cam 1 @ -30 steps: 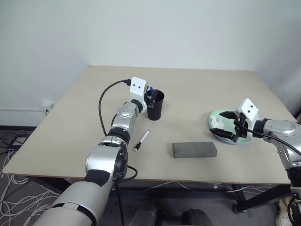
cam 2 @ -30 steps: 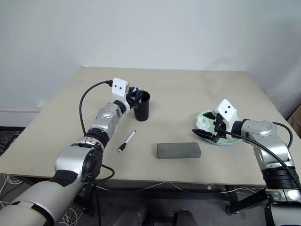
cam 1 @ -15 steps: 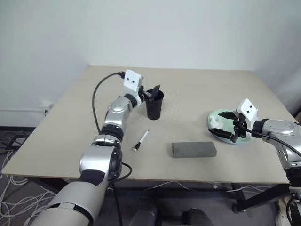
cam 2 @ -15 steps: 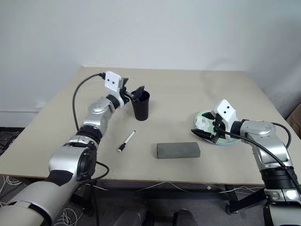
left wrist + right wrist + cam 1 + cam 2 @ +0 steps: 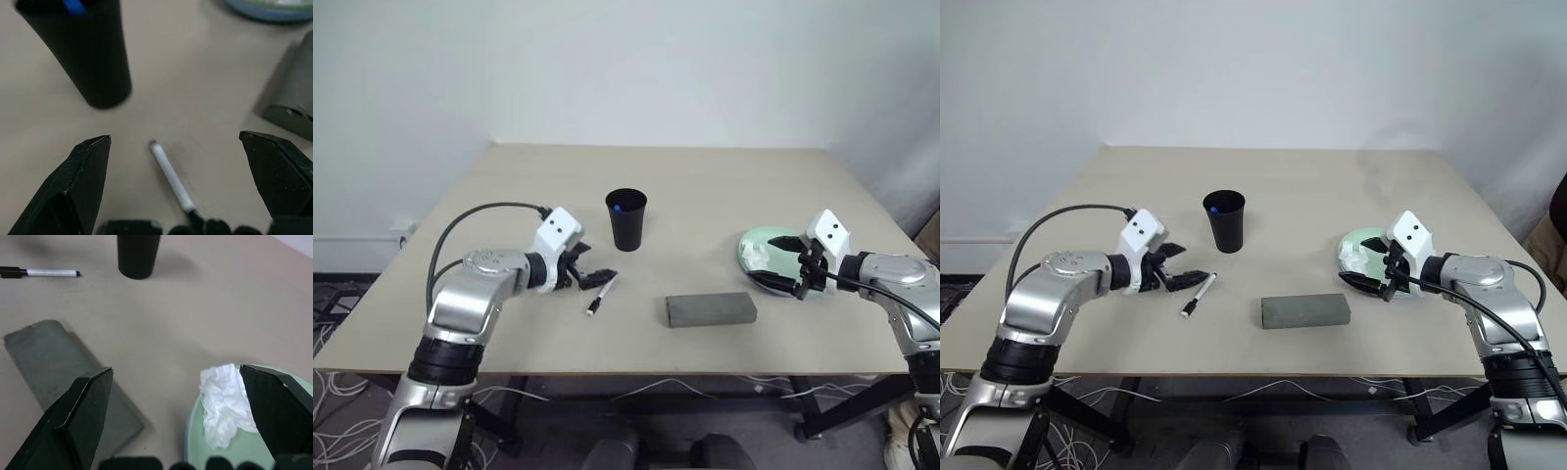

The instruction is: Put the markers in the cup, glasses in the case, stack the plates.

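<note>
Cup [image 5: 626,219] stands upright near the middle of the table [image 5: 724,186], a little toward the left edge, and the blue cap of one marker [image 5: 620,207] shows just inside its rim. The black-capped marker [image 5: 599,294] lies flat on the tabletop between the cup and the near edge, its capped end pointing toward the near edge. The left gripper [image 5: 586,277] sits just beside that marker on its left-edge side, fingers spread wide with nothing between them; in the left wrist view the marker [image 5: 171,179] lies in the gap between the two fingers [image 5: 78,186], apart from both.

The grey case [image 5: 711,308] rests closed near the near edge, roughly at its middle, well apart from the cup. Toward the right edge the pale mint green plate [image 5: 766,247] lies on the light blue one, whose rim [image 5: 266,11] shows in the left wrist view. A crumpled white tissue [image 5: 224,401] lies on the green plate. The right gripper [image 5: 795,282] hovers at the near side of the plates, fingers [image 5: 80,416] spread apart and empty.
</note>
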You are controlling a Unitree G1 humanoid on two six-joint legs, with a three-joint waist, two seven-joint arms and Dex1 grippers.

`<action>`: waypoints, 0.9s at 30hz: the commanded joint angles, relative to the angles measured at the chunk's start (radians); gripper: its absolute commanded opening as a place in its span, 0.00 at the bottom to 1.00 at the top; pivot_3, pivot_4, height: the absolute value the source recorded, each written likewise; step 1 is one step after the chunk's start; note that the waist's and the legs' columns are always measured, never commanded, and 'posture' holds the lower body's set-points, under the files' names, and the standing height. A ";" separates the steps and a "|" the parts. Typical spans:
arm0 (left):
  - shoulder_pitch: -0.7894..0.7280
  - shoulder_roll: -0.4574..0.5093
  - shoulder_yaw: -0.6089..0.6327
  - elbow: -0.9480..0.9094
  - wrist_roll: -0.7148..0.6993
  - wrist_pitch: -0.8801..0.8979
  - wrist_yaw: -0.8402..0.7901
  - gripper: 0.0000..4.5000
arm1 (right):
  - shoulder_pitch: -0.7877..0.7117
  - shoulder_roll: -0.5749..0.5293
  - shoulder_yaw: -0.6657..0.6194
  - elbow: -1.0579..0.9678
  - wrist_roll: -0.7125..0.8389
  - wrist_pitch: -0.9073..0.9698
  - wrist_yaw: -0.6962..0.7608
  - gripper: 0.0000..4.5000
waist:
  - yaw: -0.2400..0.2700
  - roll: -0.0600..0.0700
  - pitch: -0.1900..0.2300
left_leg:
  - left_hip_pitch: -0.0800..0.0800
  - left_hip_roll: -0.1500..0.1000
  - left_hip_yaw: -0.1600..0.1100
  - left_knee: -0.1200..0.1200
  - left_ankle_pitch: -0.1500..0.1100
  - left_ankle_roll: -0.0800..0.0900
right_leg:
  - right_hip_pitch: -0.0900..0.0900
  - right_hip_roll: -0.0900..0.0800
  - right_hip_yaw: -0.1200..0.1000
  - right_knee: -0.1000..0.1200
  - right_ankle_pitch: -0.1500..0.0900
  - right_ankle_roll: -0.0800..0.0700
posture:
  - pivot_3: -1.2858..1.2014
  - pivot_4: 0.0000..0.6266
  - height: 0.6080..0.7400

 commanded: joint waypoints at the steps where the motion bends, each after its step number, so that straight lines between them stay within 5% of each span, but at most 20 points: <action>1: -0.015 -0.022 -0.064 -0.026 0.058 0.099 0.112 1.00 | -0.050 0.006 -0.004 0.000 0.006 -0.010 0.009 1.00 | -0.001 0.001 0.000 | 0.001 0.000 0.000 0.000 0.000 0.000 | 0.000 0.000 0.001 0.000 0.001 0.001 | 0.52 0.00 0.93; 13: -0.046 -0.105 -0.212 0.100 0.151 0.198 0.290 1.00 | -0.038 0.005 -0.009 -0.012 0.008 -0.006 0.007 1.00 | 0.001 0.000 0.000 | 0.001 0.000 0.000 -0.004 0.002 -0.004 | -0.003 0.001 0.003 0.000 0.007 -0.002 | 0.52 0.00 0.93; 17: -0.059 -0.114 -0.211 0.143 0.160 0.192 0.320 0.80 | -0.030 0.004 -0.014 -0.020 0.009 -0.005 0.004 1.00 | 0.002 0.001 -0.001 | 0.001 0.000 0.000 -0.005 0.002 -0.004 | -0.003 0.000 0.002 0.000 0.005 0.000 | 0.52 0.00 0.93; 27: -0.056 -0.140 -0.124 0.224 0.110 0.248 0.331 0.06 | -0.031 0.005 -0.016 -0.020 0.010 -0.009 0.000 1.00 | -0.013 0.001 -0.001 | 0.001 0.005 0.000 -0.007 0.002 -0.005 | -0.005 -0.002 -0.001 -0.001 0.015 0.001 | 0.52 0.00 0.93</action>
